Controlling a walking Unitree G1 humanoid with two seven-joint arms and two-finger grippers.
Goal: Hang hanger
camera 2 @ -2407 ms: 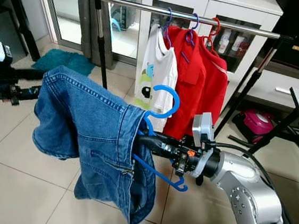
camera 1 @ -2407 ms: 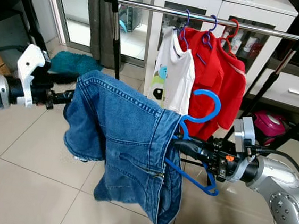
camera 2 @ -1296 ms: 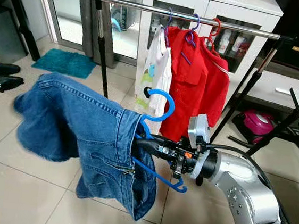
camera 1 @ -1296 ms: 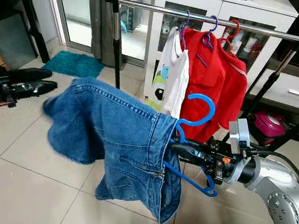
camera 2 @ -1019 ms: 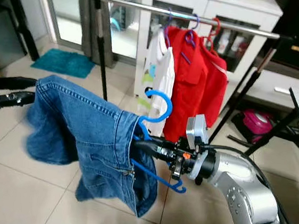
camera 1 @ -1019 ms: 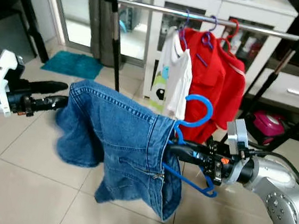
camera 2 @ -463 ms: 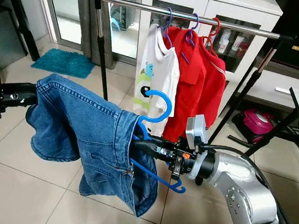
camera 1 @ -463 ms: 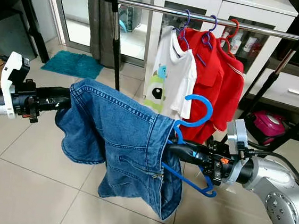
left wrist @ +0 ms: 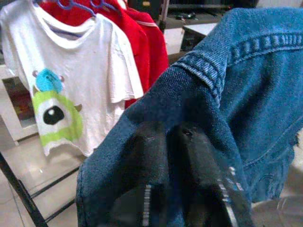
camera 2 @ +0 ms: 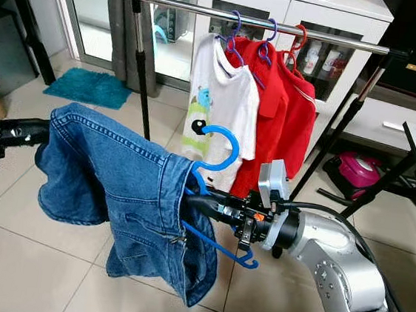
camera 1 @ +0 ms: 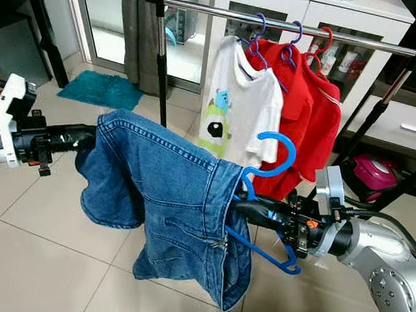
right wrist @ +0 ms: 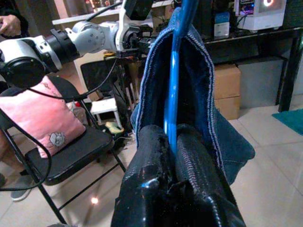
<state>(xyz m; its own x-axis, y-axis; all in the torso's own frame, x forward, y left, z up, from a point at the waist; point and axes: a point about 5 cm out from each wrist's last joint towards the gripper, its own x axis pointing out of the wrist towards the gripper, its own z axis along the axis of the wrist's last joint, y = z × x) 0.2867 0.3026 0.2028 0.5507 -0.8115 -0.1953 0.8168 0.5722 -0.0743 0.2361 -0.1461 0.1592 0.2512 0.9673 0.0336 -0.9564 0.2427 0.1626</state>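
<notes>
Tiled floor (camera 1: 31, 212), white cabinet (camera 1: 312, 10) and a garment rail (camera 1: 281, 24) at the back. Right gripper (right wrist: 173, 142): fingers pressed together on the blue hanger (camera 1: 272, 166), pinching its plastic between them. The hanger stands roughly upright, hook on top, held in the air in front of the rail and below it, not on the bar. Blue jeans (camera 1: 170, 197) are draped over the hanger and hang down its side. Left gripper (left wrist: 170, 156): fingers close together with denim between them, gripping the far end of the jeans, holding it out to the robot's left at about hanger height. On the rail: white t-shirt (camera 1: 238, 114) with a green one-eyed cartoon print, red shirt (camera 1: 309, 114) just beside it, both on hangers. Teal mat (camera 1: 100, 89) on the floor near the left rail post. Right wrist view also catches a pink cushion (right wrist: 45, 123) on a black chair (right wrist: 75, 161).
</notes>
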